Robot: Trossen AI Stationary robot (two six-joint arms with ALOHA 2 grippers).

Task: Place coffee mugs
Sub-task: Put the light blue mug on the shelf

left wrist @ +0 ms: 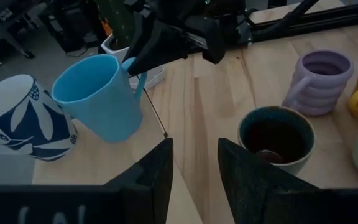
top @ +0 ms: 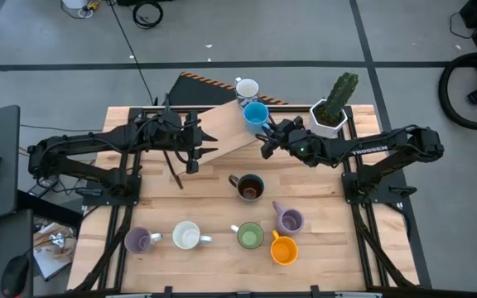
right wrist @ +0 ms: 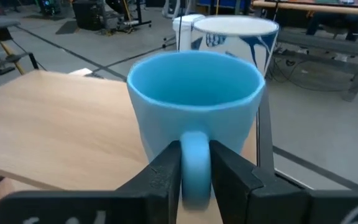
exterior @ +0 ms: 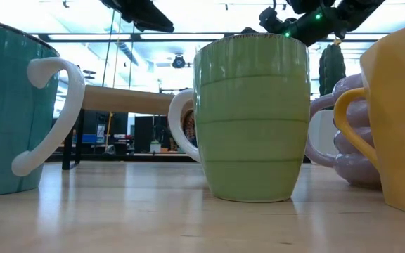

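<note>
While pinching blue mug (right wrist: 194,118) handle beside cactus pot (top: 328,117), right claw (right wrist: 194,171), left claw (left wrist: 194,165) spread near board (top: 222,131).

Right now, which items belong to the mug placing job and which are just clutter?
Job:
- blue mug, handle between right claw fingers
- white floral mug
- brown mug
- purple mugs
- white mug
- green mug
- orange mug

Clutter:
- cactus pot
</note>
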